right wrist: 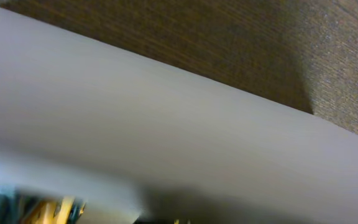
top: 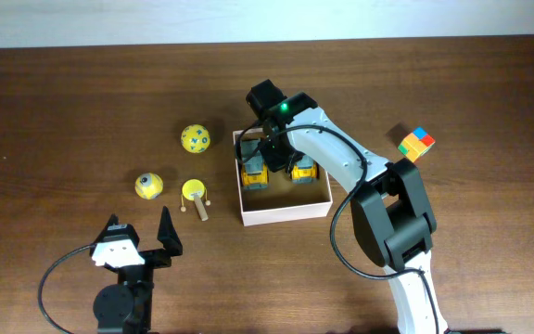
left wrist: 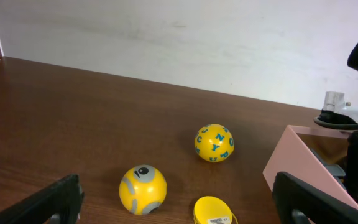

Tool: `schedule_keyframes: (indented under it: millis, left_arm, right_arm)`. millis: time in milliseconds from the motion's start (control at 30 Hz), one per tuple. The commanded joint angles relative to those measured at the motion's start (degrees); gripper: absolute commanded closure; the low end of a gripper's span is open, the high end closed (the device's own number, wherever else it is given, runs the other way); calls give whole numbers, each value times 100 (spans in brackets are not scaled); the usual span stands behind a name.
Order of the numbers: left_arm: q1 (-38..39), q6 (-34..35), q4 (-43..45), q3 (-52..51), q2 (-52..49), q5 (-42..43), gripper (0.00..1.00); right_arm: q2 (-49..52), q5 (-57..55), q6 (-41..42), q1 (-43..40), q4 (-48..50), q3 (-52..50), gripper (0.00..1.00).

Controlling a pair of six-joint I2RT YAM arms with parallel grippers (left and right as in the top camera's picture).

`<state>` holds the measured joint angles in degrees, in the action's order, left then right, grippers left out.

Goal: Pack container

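Observation:
The container [top: 286, 213], a shallow square box with white walls, stands mid-table and holds two yellow-and-grey toy vehicles [top: 253, 173] [top: 303, 170]. My right gripper [top: 272, 148] reaches down into its back part, between and just above the two vehicles; its jaws are hidden. The right wrist view is a blur of the white container wall [right wrist: 166, 124] with a bit of yellow toy [right wrist: 45, 211] at the bottom left. My left gripper [top: 143, 239] is open and empty at the front left. In its wrist view the jaws [left wrist: 176, 208] frame the toys and the container wall [left wrist: 297, 155].
Left of the container lie a yellow ball with blue letters [top: 195, 138] [left wrist: 214, 142], a yellow ball with a grey eye [top: 149, 186] [left wrist: 143, 189] and a yellow disc on a stick [top: 195, 193] [left wrist: 213, 210]. A colour cube [top: 416, 143] sits at the right.

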<state>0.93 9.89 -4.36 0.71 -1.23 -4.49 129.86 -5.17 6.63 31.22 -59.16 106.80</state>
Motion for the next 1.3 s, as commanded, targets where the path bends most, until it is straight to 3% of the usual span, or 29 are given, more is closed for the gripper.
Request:
schedule_keyframes:
  millis: [0,433,933,1067,1267]
  left_arm:
    - [-35,-94,-20,-17,24,63,1]
    - [-35,-94,-20,-17,24,63,1]
    - [-35,-94,-20,-17,24,63,1]
    - [-35,-94,-20,-17,24,63,1]
    - [-35,-94,-20,-17,24,63,1]
  right_arm:
    - [105,-138,-186,9,-33,-42,94]
    - [103,42,-216,-20,52,33,94]
    - [101,343,-173,-46,-925,1576,94]
    - [98,323,-114,-273,-1469,2090,80]
    - [98,302,-39,-1088,-2070,2632,33]
